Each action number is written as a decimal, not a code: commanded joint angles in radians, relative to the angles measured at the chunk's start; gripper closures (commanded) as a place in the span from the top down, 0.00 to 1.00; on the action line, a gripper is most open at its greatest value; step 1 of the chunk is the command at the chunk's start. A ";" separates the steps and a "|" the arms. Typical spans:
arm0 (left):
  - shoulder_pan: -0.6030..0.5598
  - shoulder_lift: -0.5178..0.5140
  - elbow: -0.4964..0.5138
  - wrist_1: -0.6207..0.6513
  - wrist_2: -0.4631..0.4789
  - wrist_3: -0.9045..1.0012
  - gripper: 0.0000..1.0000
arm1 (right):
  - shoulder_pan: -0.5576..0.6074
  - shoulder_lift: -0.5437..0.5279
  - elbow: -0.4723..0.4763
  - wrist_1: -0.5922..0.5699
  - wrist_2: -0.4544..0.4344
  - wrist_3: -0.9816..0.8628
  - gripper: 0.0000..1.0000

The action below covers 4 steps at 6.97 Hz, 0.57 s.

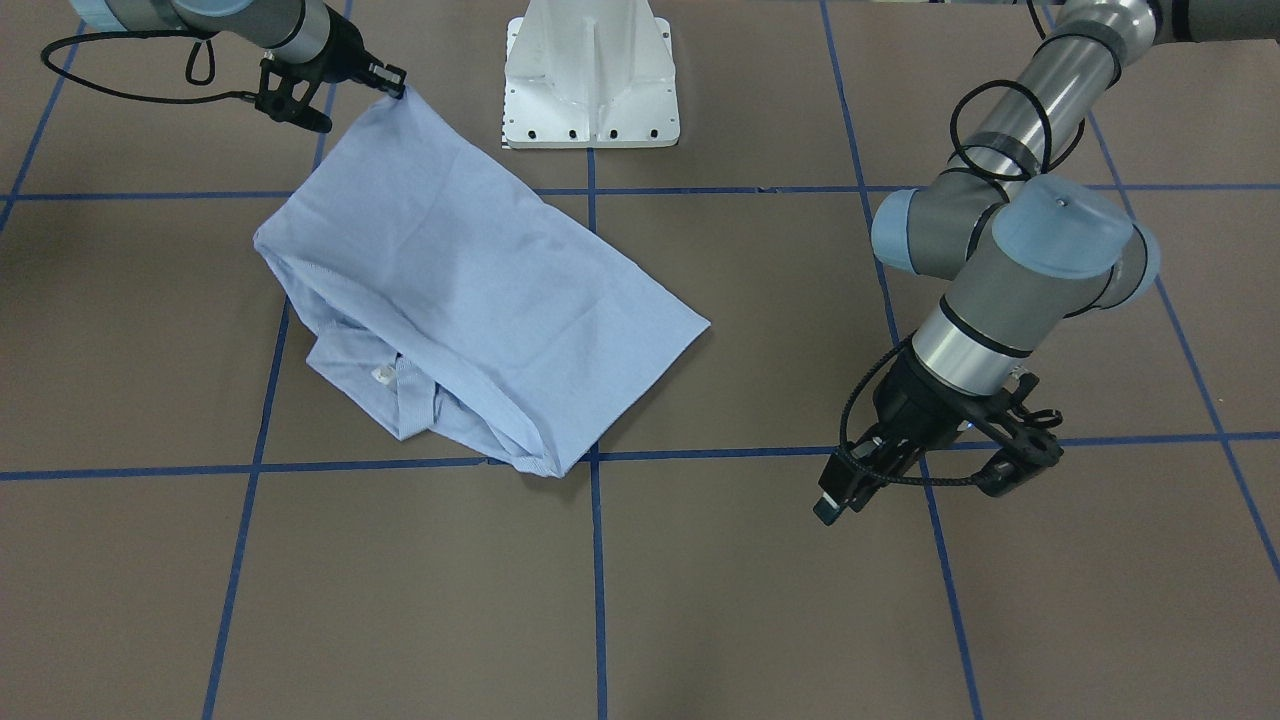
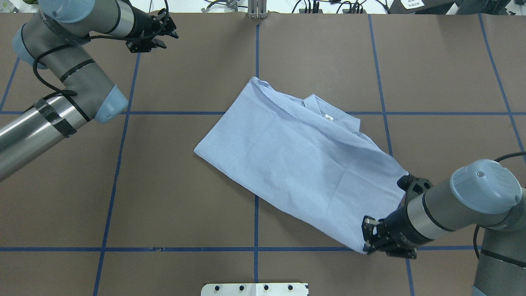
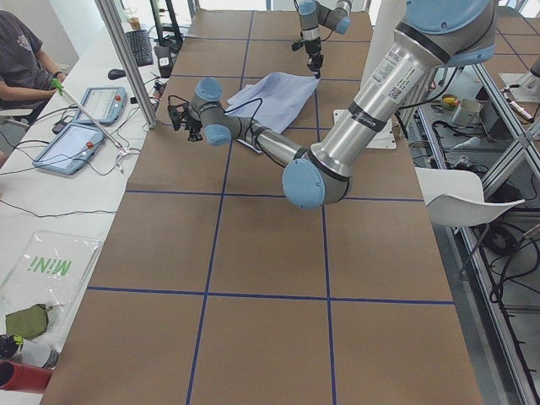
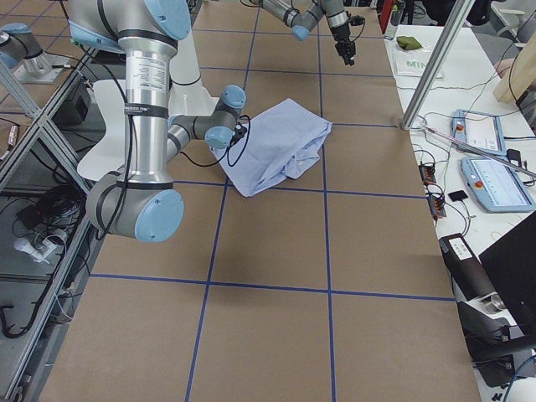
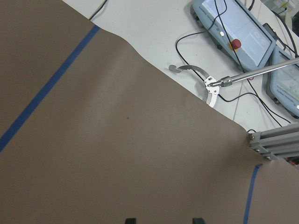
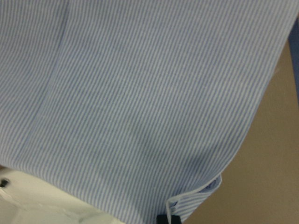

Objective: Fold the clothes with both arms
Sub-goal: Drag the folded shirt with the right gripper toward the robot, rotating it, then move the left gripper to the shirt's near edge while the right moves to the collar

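The light blue striped shirt (image 1: 470,290) (image 2: 296,156) lies folded at the table's middle, and its collar (image 1: 400,390) peeks out at one edge. My right gripper (image 1: 395,82) (image 2: 409,184) is shut on a corner of the shirt and holds that corner a little above the table. The right wrist view is filled with striped cloth (image 6: 140,93), with a fingertip (image 6: 168,218) on the hem. My left gripper (image 1: 1020,462) (image 2: 166,35) hovers open over bare table, well away from the shirt. Its two fingertips (image 5: 131,220) stand apart with nothing between them.
The white pedestal base (image 1: 590,80) (image 2: 254,289) stands at the robot's edge of the table. Blue tape lines (image 1: 598,560) grid the brown surface. Beyond the far edge are control tablets (image 5: 238,28) (image 3: 84,126), cables and a seated person (image 3: 21,59).
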 commanded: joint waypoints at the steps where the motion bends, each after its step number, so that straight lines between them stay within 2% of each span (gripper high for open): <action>1: 0.072 0.093 -0.170 0.000 -0.050 -0.089 0.51 | -0.125 -0.008 0.012 0.004 0.046 0.069 1.00; 2: 0.141 0.167 -0.268 -0.001 -0.047 -0.151 0.56 | -0.086 -0.005 0.016 0.004 0.048 0.070 1.00; 3: 0.192 0.222 -0.340 -0.001 -0.044 -0.197 0.62 | 0.054 -0.001 0.044 0.004 0.075 0.069 1.00; 4: 0.257 0.244 -0.357 -0.001 -0.035 -0.278 0.68 | 0.195 0.030 0.025 0.004 0.095 0.067 1.00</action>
